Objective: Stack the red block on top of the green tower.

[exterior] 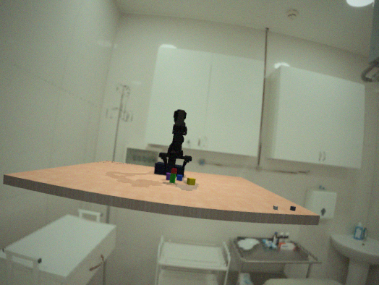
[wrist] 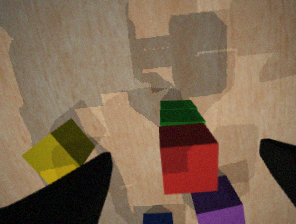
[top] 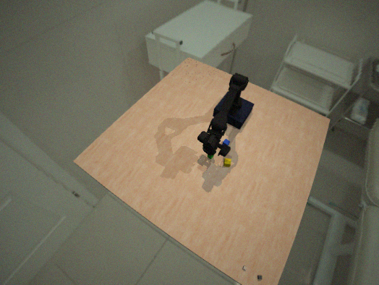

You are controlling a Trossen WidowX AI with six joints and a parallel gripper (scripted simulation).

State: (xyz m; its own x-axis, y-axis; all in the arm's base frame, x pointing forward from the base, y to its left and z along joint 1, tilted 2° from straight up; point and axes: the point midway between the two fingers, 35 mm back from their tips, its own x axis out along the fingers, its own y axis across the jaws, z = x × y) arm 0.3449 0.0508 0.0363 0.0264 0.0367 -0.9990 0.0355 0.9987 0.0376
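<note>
The green tower stands upright, with a seam between two green blocks in the wrist view. The red block sits level on top of the tower, roughly lined up with it. In the top view it is hidden under the arm. My gripper is open, with one finger on each side of the red block and a visible gap to both. Nothing is held. The block's contact with the green top is partly hidden in the wrist view.
A yellow block lies beside the tower, close to one finger in the wrist view. A purple block and a blue block lie on the arm's base side of the tower.
</note>
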